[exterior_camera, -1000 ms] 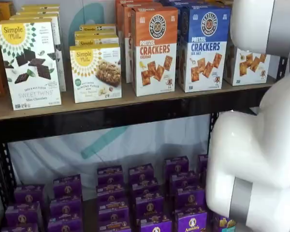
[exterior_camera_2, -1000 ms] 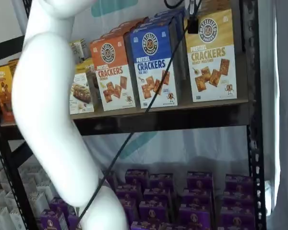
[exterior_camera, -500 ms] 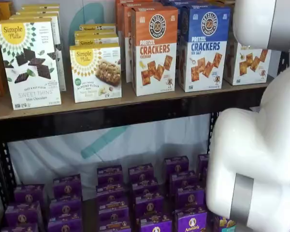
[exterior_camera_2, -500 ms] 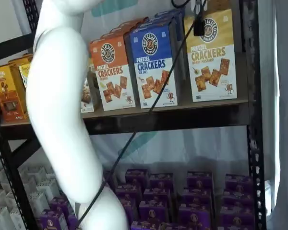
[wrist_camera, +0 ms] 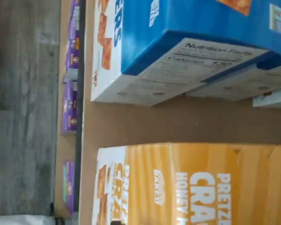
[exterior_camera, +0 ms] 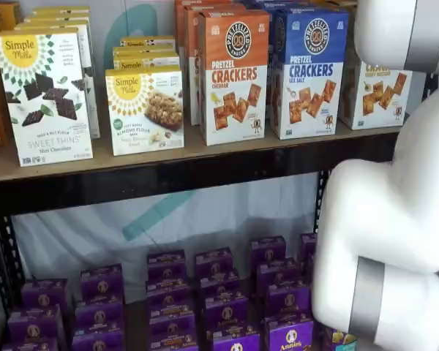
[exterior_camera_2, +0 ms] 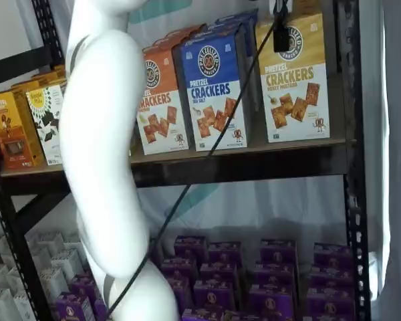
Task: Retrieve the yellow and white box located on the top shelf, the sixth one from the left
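Nearing the yellow box (exterior_camera_2: pixel 292 80) at the shelf's (exterior_camera_2: pixel 254 160) right end; gripper (exterior_camera_2: pixel 281 33) barely shows, jaws presumably apart; centre on it, clear of the blue box (exterior_camera_2: pixel 214 90).

Cardboard boxes, a wood shelf, and a shiny white arm

We see the yellow and white box (exterior_camera_2: pixel 293 77) made of smooth cardboard with a soft shine, and in the wrist view (wrist_camera: pixel 192 185) its yellow part has faint stripes. The blue box (exterior_camera_2: pixel 212 90) and the orange box (exterior_camera: pixel 233 77) look like the same printed cardboard. The top shelf (exterior_camera: pixel 205 150) is a plain brown board, matt like rough wood or pressed board, with a dark metal front rail (exterior_camera_2: pixel 254 167). The uprights (exterior_camera_2: pixel 353 200) are black metal with holes. The robot arm (exterior_camera_2: pixel 97 154) is smooth, glossy white plastic. A thin black cable (exterior_camera_2: pixel 207 150) looks rubbery. Behind hangs a pale, wrinkled sheet (exterior_camera: pixel 205 219).
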`<state>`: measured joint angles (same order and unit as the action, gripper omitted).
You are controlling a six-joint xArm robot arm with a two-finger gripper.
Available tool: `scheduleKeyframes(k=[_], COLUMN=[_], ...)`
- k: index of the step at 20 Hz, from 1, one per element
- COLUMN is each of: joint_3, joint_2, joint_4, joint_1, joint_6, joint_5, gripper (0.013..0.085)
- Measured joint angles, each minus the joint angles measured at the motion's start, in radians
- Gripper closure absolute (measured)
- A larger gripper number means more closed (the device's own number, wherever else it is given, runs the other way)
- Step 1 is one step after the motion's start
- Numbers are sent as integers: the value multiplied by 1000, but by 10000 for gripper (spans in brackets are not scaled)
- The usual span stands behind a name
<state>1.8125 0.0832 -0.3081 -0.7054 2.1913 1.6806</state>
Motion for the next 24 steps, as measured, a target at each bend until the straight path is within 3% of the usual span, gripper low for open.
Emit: scheduleKeyframes(k=[5, 15, 24], joint_3=[38, 65, -12], joint_2=[-18, -25, 20], joint_4=[67, 153, 174], joint_1=[29, 67, 74], joint_6=[-11, -24, -19], joint_5=[25, 59, 12], gripper=[130, 130, 130])
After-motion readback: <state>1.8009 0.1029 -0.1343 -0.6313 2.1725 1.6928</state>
